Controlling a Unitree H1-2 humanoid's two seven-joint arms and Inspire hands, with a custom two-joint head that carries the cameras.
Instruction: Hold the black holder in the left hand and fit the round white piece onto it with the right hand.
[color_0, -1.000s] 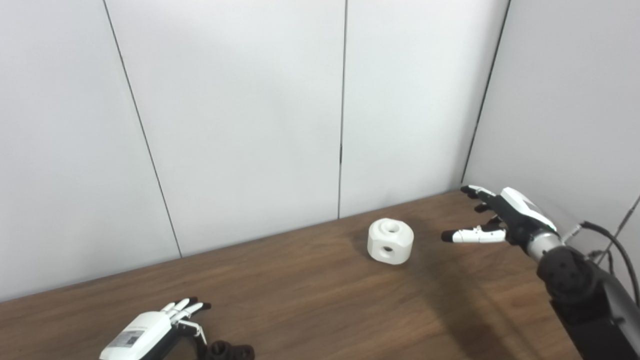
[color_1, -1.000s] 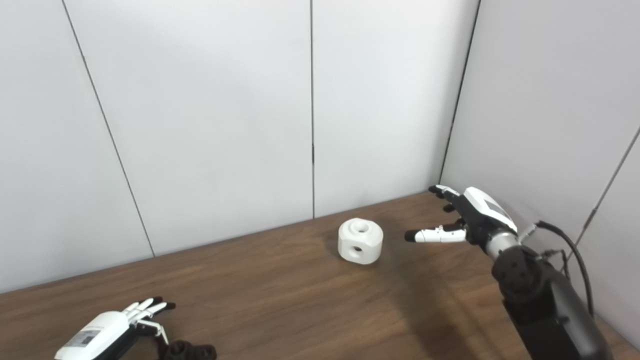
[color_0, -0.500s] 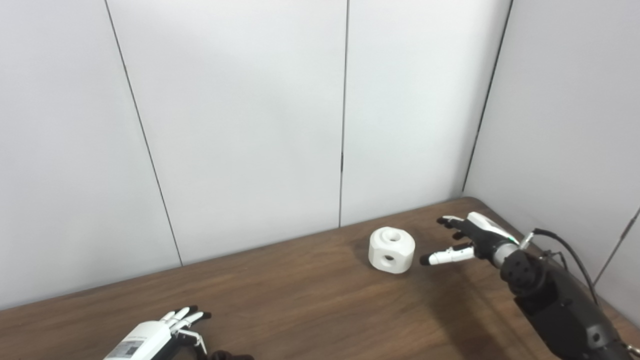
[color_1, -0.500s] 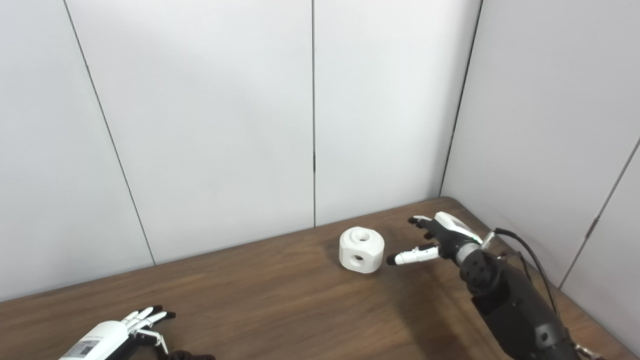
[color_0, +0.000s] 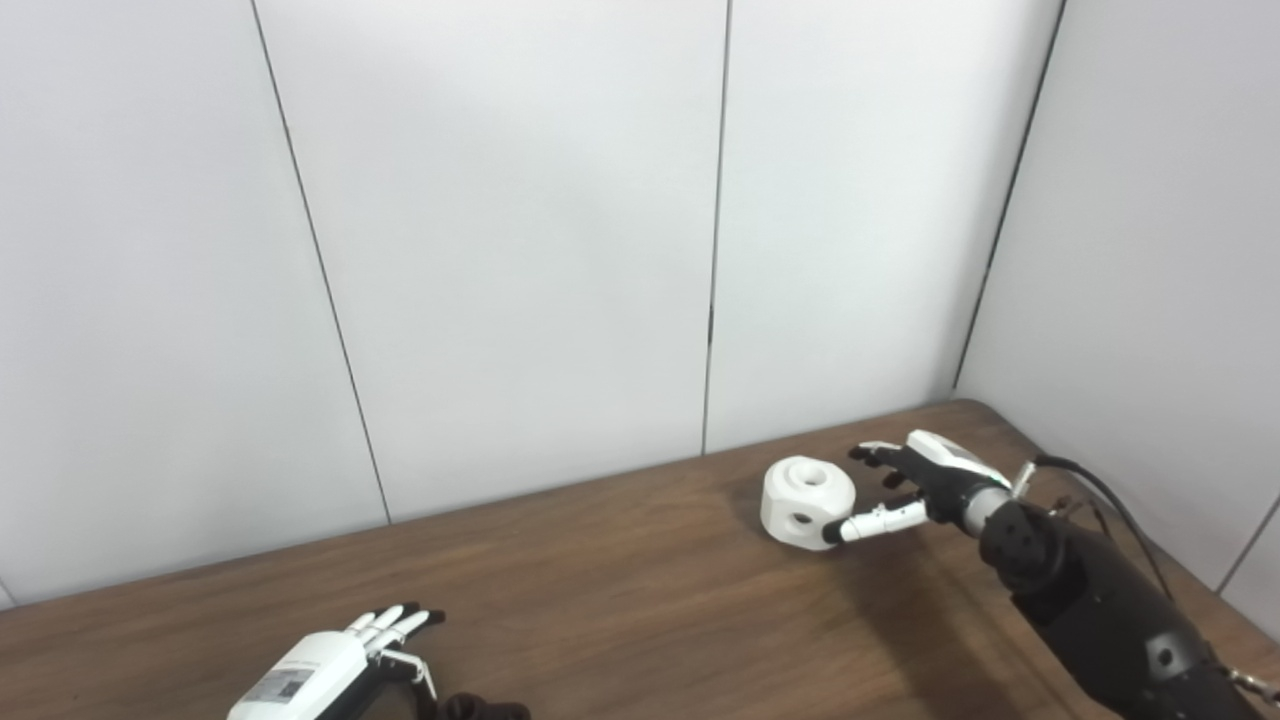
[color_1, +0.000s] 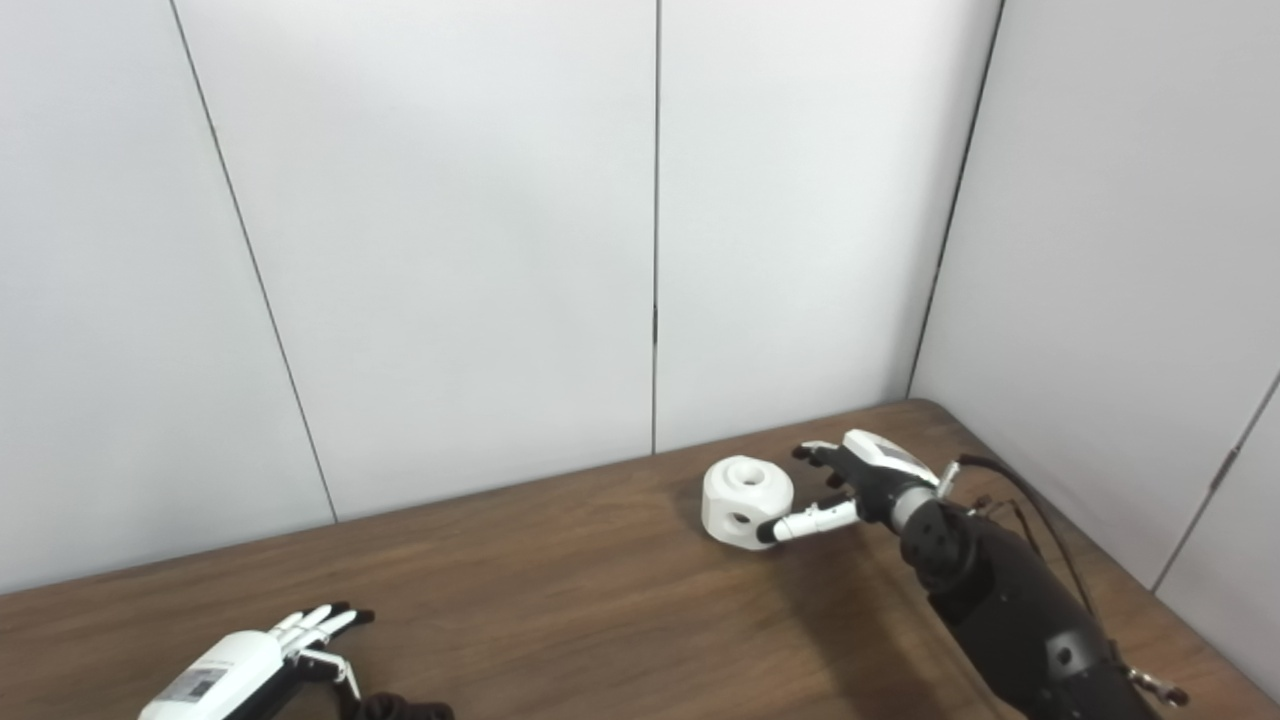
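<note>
The round white piece (color_0: 806, 502), with a hole on top and one in its side, rests on the wooden table (color_0: 620, 590) toward the far right. My right hand (color_0: 915, 480) is open right beside it, thumb tip at its lower right side and fingers spread behind its right edge. The black holder (color_0: 478, 709) lies at the bottom edge of the picture, mostly cut off. My left hand (color_0: 330, 668) is open over the table just left of the holder, fingers stretched out, not gripping it.
White wall panels (color_0: 500, 250) close the table at the back and on the right, meeting in a corner behind the right hand. A black cable (color_0: 1110, 500) runs along the right forearm.
My right hand moved left and down to the white piece, from well apart to its thumb touching it. The camera shifted, so the whole scene slid right. The left hand stayed in place.
</note>
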